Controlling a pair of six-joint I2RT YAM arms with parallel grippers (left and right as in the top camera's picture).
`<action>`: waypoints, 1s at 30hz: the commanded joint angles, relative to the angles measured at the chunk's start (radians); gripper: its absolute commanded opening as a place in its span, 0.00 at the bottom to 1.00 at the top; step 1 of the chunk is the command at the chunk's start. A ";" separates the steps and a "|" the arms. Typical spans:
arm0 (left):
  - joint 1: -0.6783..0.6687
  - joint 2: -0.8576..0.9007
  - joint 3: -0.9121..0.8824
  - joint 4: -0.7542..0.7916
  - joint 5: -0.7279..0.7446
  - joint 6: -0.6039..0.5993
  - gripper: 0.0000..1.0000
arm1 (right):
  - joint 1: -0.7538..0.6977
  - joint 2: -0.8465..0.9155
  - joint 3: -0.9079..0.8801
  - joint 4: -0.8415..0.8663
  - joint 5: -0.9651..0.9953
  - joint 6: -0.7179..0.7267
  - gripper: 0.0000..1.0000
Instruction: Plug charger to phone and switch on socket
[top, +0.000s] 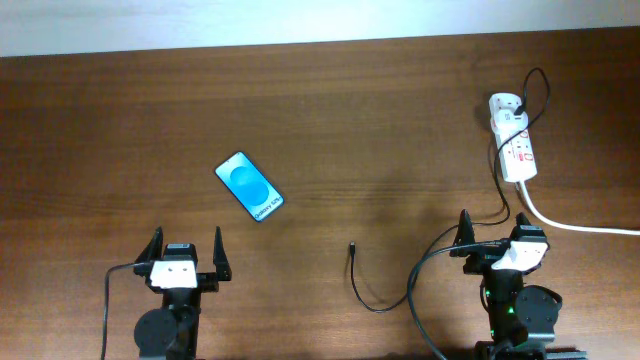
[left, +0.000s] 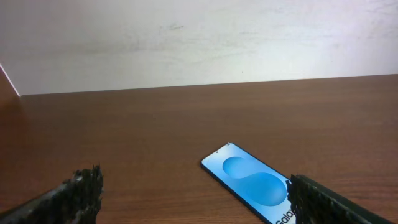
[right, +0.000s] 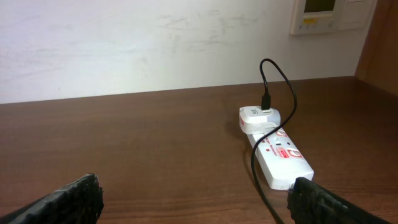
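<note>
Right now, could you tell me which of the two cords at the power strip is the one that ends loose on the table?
The thin black cable: it leaves the power strip and ends in a free tip. The thick white cord runs off the table's right edge.

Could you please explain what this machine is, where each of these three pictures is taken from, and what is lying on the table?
These are two small robot arms at a brown wooden table. One picture looks down from above; the other two come from cameras on each wrist, with dark fingertips at the bottom corners. The left gripper and right gripper both stand open and hold nothing. On the table lie a slim smartphone with a bright blue screen, a white power strip with red-marked switches, and a thin black charging cable plugged into the strip's far end, its free tip lying loose between the arms.
</note>
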 joint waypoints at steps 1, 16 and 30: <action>-0.003 -0.007 -0.004 -0.003 0.011 0.019 0.99 | 0.006 -0.008 -0.005 -0.004 -0.010 -0.008 0.98; -0.003 -0.008 -0.004 0.006 0.008 0.019 0.99 | 0.006 -0.008 -0.005 -0.004 -0.009 -0.008 0.98; -0.003 0.001 0.023 0.182 0.129 -0.034 0.99 | 0.006 -0.008 -0.005 -0.005 -0.009 -0.008 0.98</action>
